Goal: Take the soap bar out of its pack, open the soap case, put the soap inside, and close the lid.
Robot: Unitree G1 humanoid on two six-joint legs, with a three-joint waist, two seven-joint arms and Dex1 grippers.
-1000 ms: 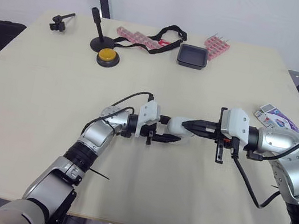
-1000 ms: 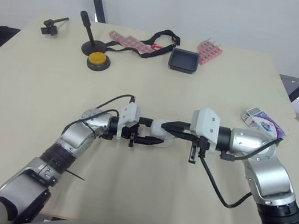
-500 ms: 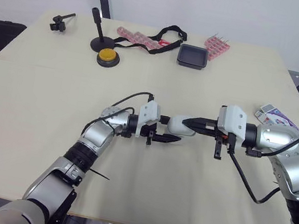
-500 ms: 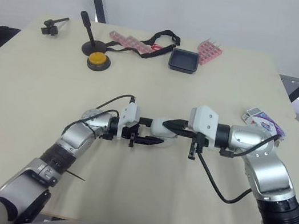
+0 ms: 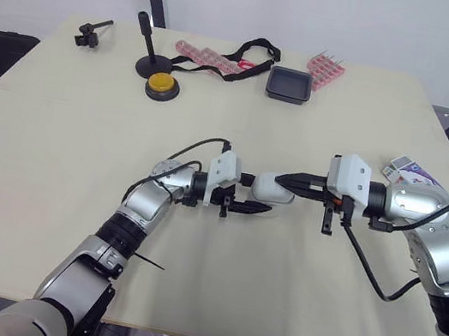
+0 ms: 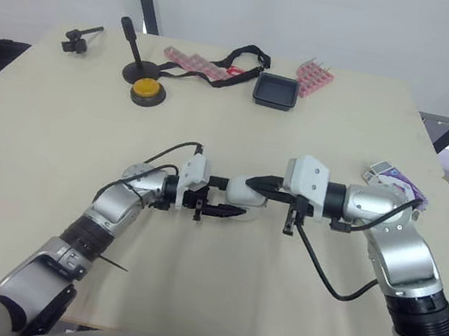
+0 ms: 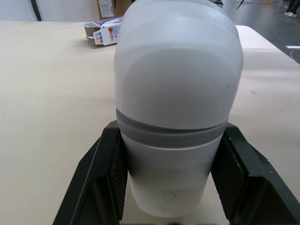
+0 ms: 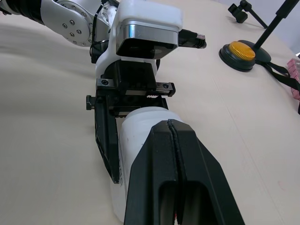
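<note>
Soap case point(image 5: 274, 188): a white oval shell with a grey band between its halves, lid not yet lifted. It sits over the middle of the worktop point(image 5: 53, 155). I cannot tell whether it rests on the surface or hangs just clear.

Left gripper point(image 5: 261, 195): fingers point(image 7: 105, 173) spread to the width of the case and clamped on both flanks, at the band and the part below it.

Right gripper point(image 8: 168, 124): fingers pressed flat together, nothing between them that I can see, tips touching the far end of the case.

Soap pack point(image 5: 414, 175): at the right edge of the worktop, well apart. Whether the bar is inside it, I cannot tell.

Assessment: the step in hand is opening the lid. I would hold the left clamp firm on the lower half only, clear of the lid. I would set the right tips at the band and lever gently. Too much push could twist the smooth shell out of the clamp.
</note>
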